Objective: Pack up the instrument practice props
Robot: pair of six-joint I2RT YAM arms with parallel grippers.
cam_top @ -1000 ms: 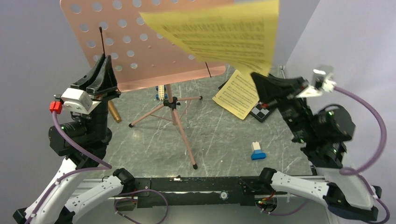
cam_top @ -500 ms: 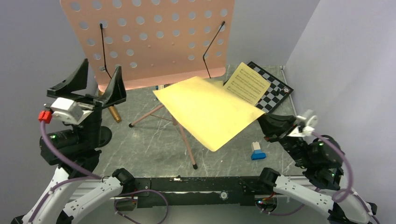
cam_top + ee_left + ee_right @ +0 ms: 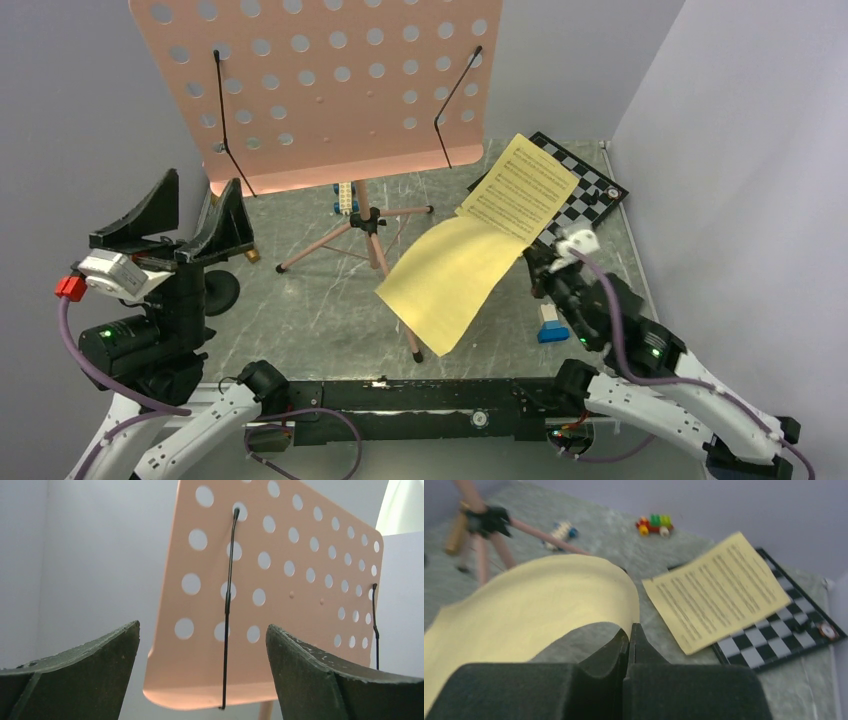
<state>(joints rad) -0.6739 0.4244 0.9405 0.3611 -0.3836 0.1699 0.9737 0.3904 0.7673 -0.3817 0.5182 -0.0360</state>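
My right gripper (image 3: 630,632) pinches 1 yellow sheet (image 3: 445,280).
It curls toward 9 o'clock; other sheet (image 3: 518,188) at 12 o'clock, 2 total; left gripper (image 3: 198,192) spread.

We look down from above and behind the arms toward the far wall. Our left wrist view, low at near left, tilts up at the pink stand desk (image 3: 190,675), shared with the top view. Our right wrist view skims low, facing far over the curled yellow page (image 3: 524,605) and the chessboard (image 3: 784,640), likewise shared.
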